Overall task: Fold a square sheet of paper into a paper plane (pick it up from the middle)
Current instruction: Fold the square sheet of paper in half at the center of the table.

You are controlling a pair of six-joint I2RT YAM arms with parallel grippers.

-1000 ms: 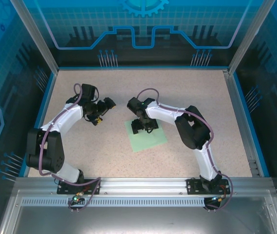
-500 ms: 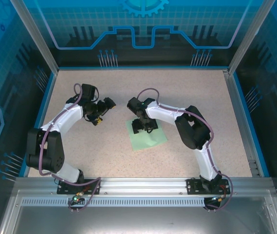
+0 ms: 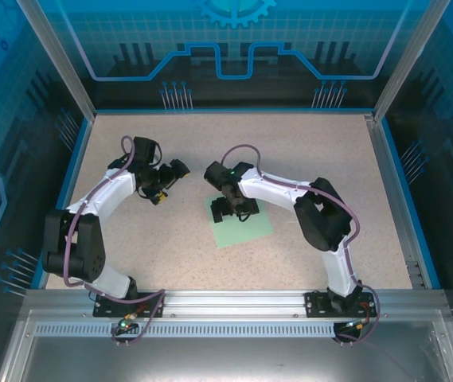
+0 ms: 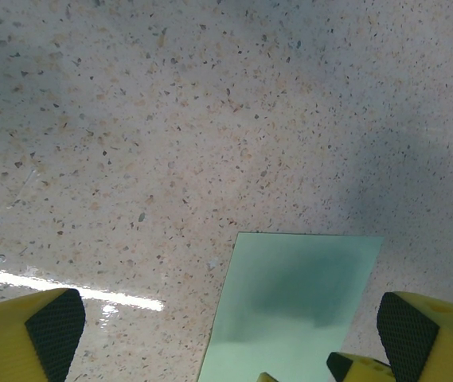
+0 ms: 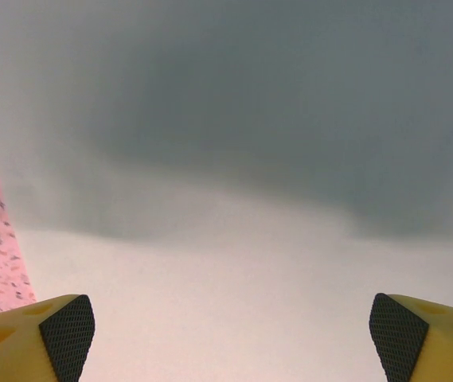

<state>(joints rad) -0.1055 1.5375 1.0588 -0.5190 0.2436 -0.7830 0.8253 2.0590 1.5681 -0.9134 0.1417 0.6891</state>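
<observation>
1. The sheet (image 3: 250,229) lies flat and unfolded, mid-counter (image 3: 170,255).
2. The right gripper (image 3: 234,208), spread wide and empty, hangs low over the sheet's far-left part.
3. The left gripper (image 3: 170,181), likewise spread, hovers over bare counter nearby.
4. Advised: centre the right gripper over the sheet's middle, touch down lightly, then close slowly so the paper buckles into a pinchable ridge.

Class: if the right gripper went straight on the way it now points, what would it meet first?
Most likely the square sheet of paper, flat under the open jaws of the right gripper; the gap is hard to judge.
</observation>
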